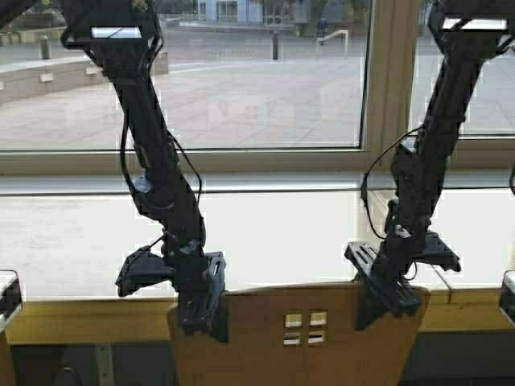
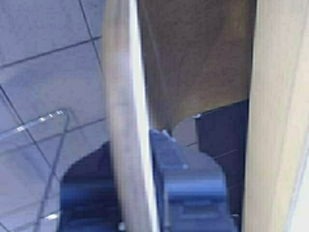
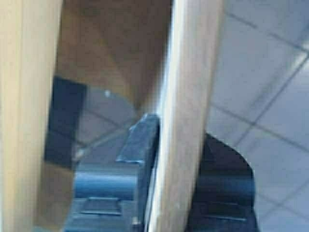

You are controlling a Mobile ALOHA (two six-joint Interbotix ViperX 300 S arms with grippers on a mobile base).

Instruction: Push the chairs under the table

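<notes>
One of the chairs (image 1: 298,346), tan plywood with four small square holes in its backrest, stands at the front edge of the table (image 1: 80,318). Its backrest top is level with that yellowish edge. My left gripper (image 1: 201,318) is opening on the backrest's top left corner, and my right gripper (image 1: 388,301) is opening on the top right corner. In the left wrist view the backrest edge (image 2: 125,121) runs between the fingers (image 2: 188,183) of my left gripper (image 2: 140,193). In the right wrist view the backrest edge (image 3: 188,121) sits loose between the fingers of my right gripper (image 3: 178,179). The seat is under the table.
Beyond the pale table top (image 1: 80,241) is a large window with a wooden post (image 1: 390,80). Dark objects sit on the table at the far left (image 1: 8,297) and far right (image 1: 507,297). A thin metal frame (image 2: 48,121) stands on the tiled floor.
</notes>
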